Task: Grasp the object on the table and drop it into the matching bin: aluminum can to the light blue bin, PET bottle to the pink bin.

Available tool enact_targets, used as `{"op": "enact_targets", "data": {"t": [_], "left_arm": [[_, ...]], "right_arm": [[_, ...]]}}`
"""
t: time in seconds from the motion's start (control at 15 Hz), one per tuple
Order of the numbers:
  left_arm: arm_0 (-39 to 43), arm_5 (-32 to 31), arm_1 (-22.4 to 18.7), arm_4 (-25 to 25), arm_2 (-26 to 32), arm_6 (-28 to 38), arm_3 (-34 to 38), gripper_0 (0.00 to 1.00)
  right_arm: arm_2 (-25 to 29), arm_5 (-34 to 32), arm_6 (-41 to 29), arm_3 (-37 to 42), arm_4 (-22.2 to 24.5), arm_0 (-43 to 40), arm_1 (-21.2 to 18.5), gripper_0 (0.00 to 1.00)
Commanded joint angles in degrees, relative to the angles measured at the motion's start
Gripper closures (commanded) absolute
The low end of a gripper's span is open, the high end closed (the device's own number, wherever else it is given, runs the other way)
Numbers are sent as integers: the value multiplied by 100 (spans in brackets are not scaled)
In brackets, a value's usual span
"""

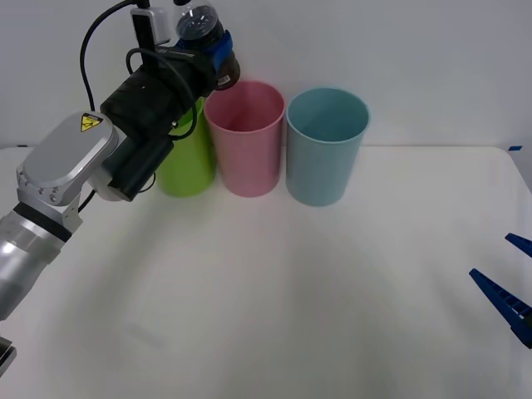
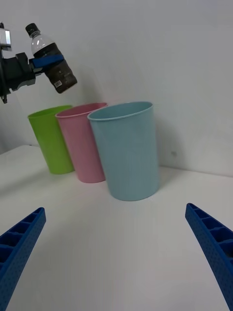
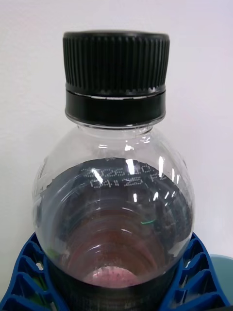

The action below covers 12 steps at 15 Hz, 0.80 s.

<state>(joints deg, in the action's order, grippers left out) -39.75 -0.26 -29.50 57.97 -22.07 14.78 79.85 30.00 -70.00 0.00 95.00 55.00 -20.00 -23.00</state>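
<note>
The bottle point(image 1: 202, 33) is clamped tilted between the fingers of the left gripper point(image 1: 218, 56), high above the pink bin point(image 1: 245, 137), while the right gripper point(image 2: 116, 257) is kept open well above the table point(image 1: 291, 283).

Glossy clear plastic bottle point(image 3: 114, 214), ribbed cap point(image 3: 116, 65)

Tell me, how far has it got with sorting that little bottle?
Done: the small clear plastic bottle with black cap is off the white table. In hand: the left gripper holds it tilted above the tall pink plastic bin. Left: dropping it in. The right gripper waits, open.
</note>
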Motion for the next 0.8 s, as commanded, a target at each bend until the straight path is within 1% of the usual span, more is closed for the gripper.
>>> {"op": "enact_targets", "data": {"t": [0.07,0.33,0.53,0.6,0.67,0.73,0.8], "left_arm": [[-138,-45,155,145,-8,-2,-180,100],[-182,-62,278,250,-8,-19,-241,100],[-182,-54,287,285,-8,-37,-241,100],[-182,-54,287,294,1,-37,-241,97],[-191,-45,305,303,1,-37,-241,86],[-191,-54,305,320,1,-37,-241,32],[-191,-54,322,329,1,-37,-241,0]], "right_arm": [[0,0,0,0,0,0,0,0],[0,0,0,0,0,0,0,0],[0,0,0,0,0,0,0,0],[0,0,0,0,0,0,0,0],[0,0,0,0,0,0,0,0],[0,0,0,0,0,0,0,0],[0,0,0,0,0,0,0,0]]}}
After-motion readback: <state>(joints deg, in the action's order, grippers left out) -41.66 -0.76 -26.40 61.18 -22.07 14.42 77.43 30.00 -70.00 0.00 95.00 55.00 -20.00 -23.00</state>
